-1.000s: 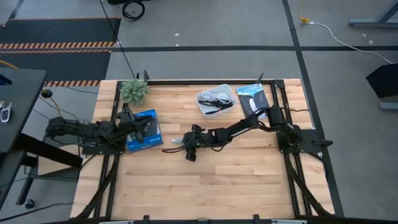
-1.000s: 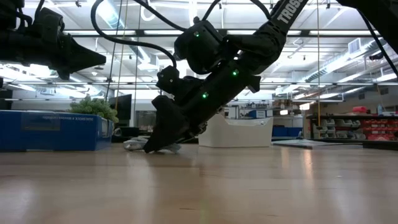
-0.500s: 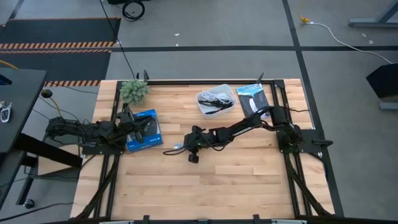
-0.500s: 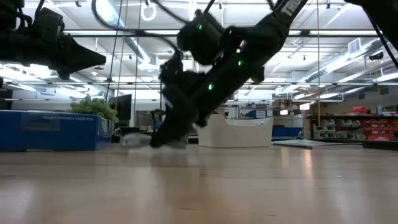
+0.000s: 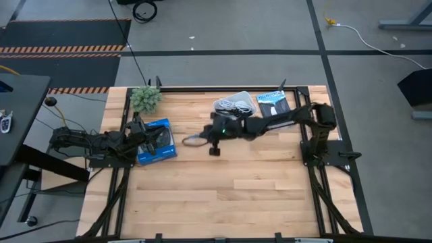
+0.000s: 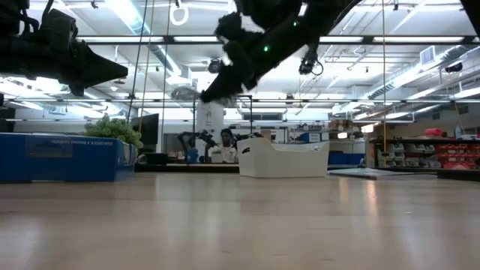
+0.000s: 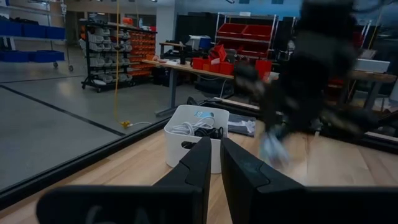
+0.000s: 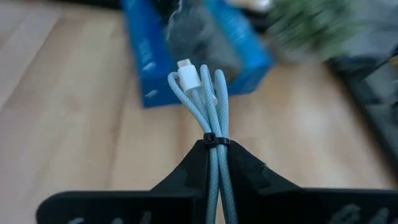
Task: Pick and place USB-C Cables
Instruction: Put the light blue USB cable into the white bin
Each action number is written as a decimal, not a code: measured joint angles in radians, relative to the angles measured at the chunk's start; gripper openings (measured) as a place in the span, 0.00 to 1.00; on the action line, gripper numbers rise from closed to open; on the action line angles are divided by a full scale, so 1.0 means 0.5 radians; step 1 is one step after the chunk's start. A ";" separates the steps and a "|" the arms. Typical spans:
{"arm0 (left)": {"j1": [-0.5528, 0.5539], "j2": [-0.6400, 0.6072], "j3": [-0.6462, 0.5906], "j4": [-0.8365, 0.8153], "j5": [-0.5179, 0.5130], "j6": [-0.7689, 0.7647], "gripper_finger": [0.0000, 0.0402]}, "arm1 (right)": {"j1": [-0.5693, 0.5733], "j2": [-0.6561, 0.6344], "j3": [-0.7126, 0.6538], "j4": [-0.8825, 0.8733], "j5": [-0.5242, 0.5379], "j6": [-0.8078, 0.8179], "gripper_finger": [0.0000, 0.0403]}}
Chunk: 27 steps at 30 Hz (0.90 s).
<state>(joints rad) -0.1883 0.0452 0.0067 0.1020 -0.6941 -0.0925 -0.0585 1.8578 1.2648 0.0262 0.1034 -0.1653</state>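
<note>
A pale grey bundled USB-C cable (image 8: 200, 93) is in my right gripper (image 8: 214, 152), which is shut on it high above the table's middle (image 5: 204, 140), left of the white tray (image 5: 251, 115). In the low view the cable (image 6: 187, 94) hangs in the air. The tray (image 7: 179, 142) holds dark and pale cords (image 7: 198, 129). My left gripper (image 7: 214, 158) is shut and waits over the blue box (image 5: 156, 140) at the table's left. My right gripper pinches the pale cable bundle between its two fingers just behind the black tie (image 8: 210, 138). The fingers lie along the bundle and point toward the table's left. The looped end with the white plug (image 8: 186, 73) sticks out past the fingertips. The cable is lifted clear of the table.
A flat black-and-blue packet (image 5: 273, 106) lies right of the tray at the far edge. A small green plant (image 5: 145, 98) stands at the far left corner. Bare wood (image 5: 223, 196) fills the near half of the table.
My right gripper has risen from the table top with the pale cable and moved toward the far edge and the tray. The cable, which lay on the wood a second ago, is now lifted clear.
</note>
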 joint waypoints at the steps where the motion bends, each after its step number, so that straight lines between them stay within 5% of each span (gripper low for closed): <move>1: 0.000 0.001 0.000 0.000 0.000 0.001 0.11 | -0.024 -0.047 -0.001 -0.002 0.003 -0.034 0.10; 12: 0.000 0.001 0.000 -0.002 0.000 0.000 0.11 | -0.334 -0.476 0.002 -0.091 0.010 -0.334 0.10; 27: 0.000 0.001 0.000 -0.003 0.001 0.001 0.11 | -0.772 -0.538 -0.002 -1.051 -0.069 -0.543 0.10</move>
<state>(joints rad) -0.1883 0.0456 0.0067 0.1005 -0.6937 -0.0921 -0.4442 1.5886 1.2640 -0.4992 0.0690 -0.4370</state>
